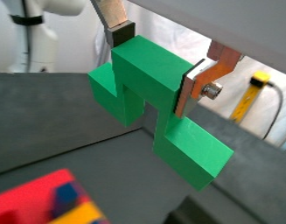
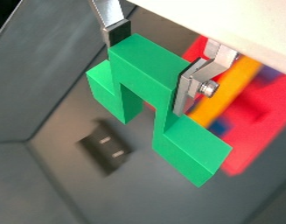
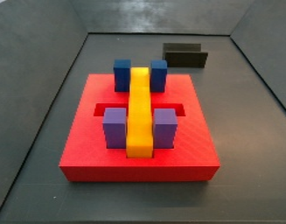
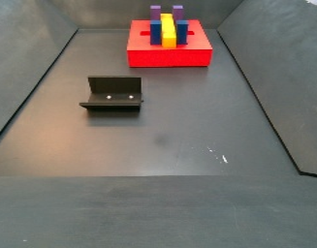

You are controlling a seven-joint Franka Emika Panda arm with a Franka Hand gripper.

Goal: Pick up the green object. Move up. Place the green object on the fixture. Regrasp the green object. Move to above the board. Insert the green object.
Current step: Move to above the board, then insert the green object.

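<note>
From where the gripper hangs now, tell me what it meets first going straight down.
The gripper, shut on the green object, is out of both side views. In a wrist view, bare grey floor lies beneath, with the fixture and board offset to either side. Probably floor first; depth is unclear.

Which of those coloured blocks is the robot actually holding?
The green object, clamped between the gripper fingers up off the floor. The yellow bar, blue and purple blocks sit on the red board.

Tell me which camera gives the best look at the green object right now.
A wrist view shows it best: the green object fills the frame, clamped between the gripper fingers, high above the fixture and the board. Both wrist views show it held; neither side view shows it or the gripper at all.
</note>
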